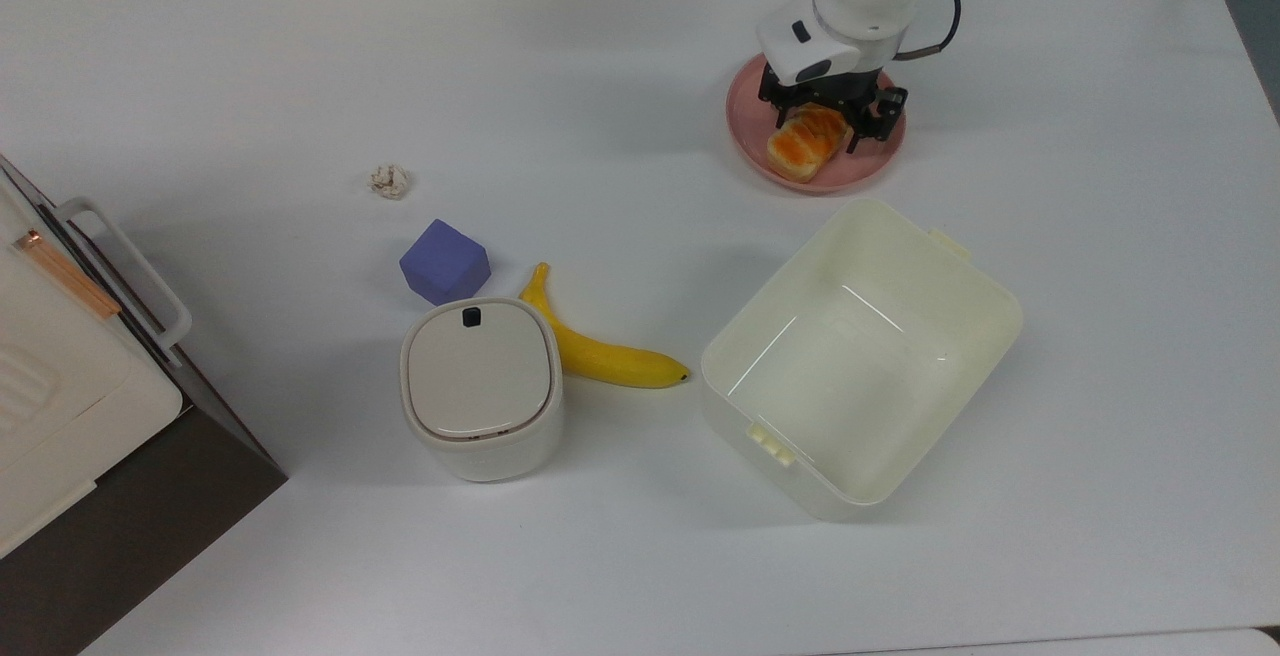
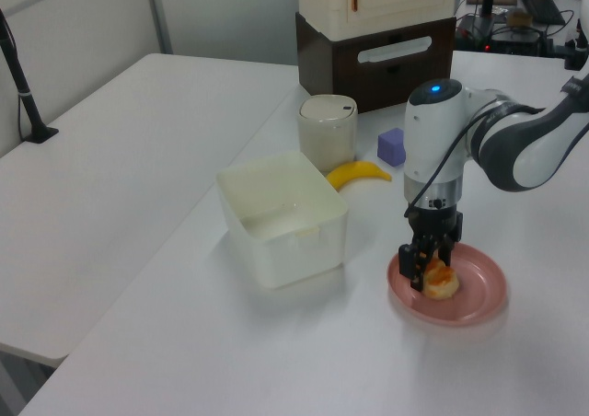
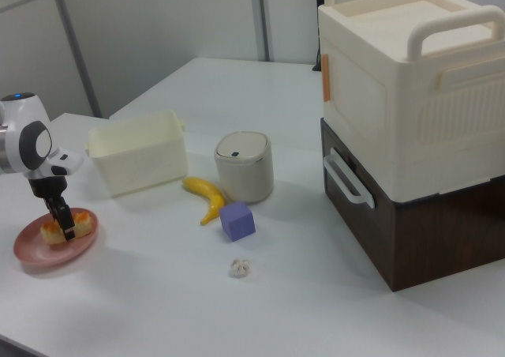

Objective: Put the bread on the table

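Observation:
The bread, an oblong bun with an orange-glazed top, lies on the round pink plate at the far side of the white table. My gripper is down on the plate, open, with one finger on either side of the bun's far half. In the left view the gripper reaches down over the bread and hides part of it. In the right view the gripper stands over the bread on the plate.
An open cream tub stands just near of the plate in the top view. A banana, a lidded white bin, a purple cube and a paper wad lie mid-table. A cream box on a brown cabinet stands at the top view's left.

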Controlling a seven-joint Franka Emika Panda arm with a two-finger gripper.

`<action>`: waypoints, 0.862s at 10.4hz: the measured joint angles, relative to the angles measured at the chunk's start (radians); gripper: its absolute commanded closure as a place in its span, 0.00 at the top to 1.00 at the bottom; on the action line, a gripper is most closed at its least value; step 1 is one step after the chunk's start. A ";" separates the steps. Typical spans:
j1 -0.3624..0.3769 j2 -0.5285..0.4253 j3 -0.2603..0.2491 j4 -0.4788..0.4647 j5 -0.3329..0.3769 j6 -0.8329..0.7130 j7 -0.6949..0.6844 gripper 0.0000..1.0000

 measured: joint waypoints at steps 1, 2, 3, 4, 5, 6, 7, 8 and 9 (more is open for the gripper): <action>0.000 0.007 0.000 0.000 -0.009 0.000 0.005 0.50; -0.004 0.001 0.000 0.002 -0.011 -0.001 0.004 0.50; -0.021 -0.020 0.000 0.007 -0.013 -0.028 -0.019 0.50; -0.047 -0.050 -0.001 0.016 -0.013 -0.067 -0.065 0.55; -0.083 -0.087 -0.004 0.034 -0.013 -0.119 -0.135 0.66; -0.109 -0.115 -0.023 0.047 -0.013 -0.159 -0.211 0.81; -0.123 -0.128 -0.074 0.048 -0.013 -0.175 -0.294 0.86; -0.127 -0.123 -0.127 0.046 -0.014 -0.175 -0.341 0.93; -0.129 -0.110 -0.190 0.045 -0.020 -0.168 -0.384 1.00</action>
